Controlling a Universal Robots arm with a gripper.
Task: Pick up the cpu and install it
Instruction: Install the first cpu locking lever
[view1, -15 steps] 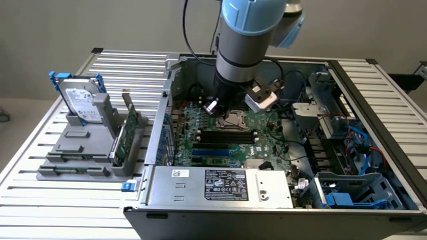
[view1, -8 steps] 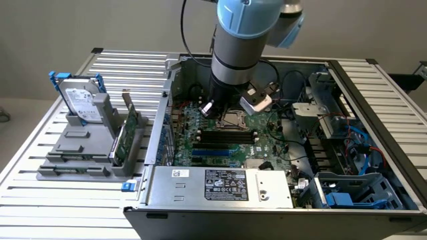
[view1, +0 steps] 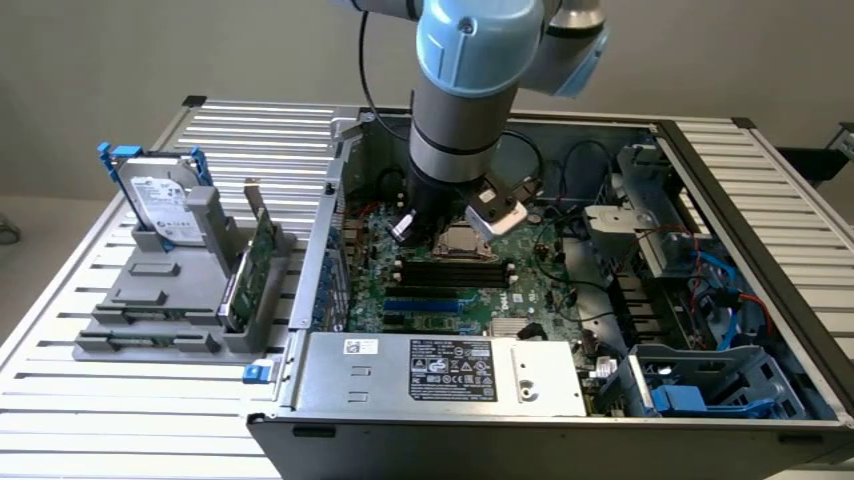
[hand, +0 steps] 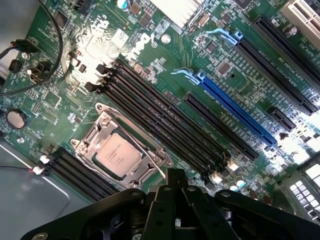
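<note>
The cpu (hand: 116, 156), a small square chip with a silvery-grey top, lies flat inside the metal frame of its socket (hand: 150, 162) on the green motherboard (hand: 60, 100). My gripper (hand: 175, 175) hangs just above the board beside the socket, shut, with its black fingers pressed together and nothing between them. In the exterior view the arm (view1: 467, 100) reaches down into the open computer case, with the socket (view1: 461, 243) right under the wrist.
Black memory slots (hand: 160, 115) and a blue card slot (hand: 235, 107) run beside the socket. The power supply (view1: 441, 370) sits at the case front, with cables and drive bays (view1: 694, 300) on the exterior view's right. A hard drive (view1: 167, 205) and green card (view1: 254, 270) stand in a grey holder outside.
</note>
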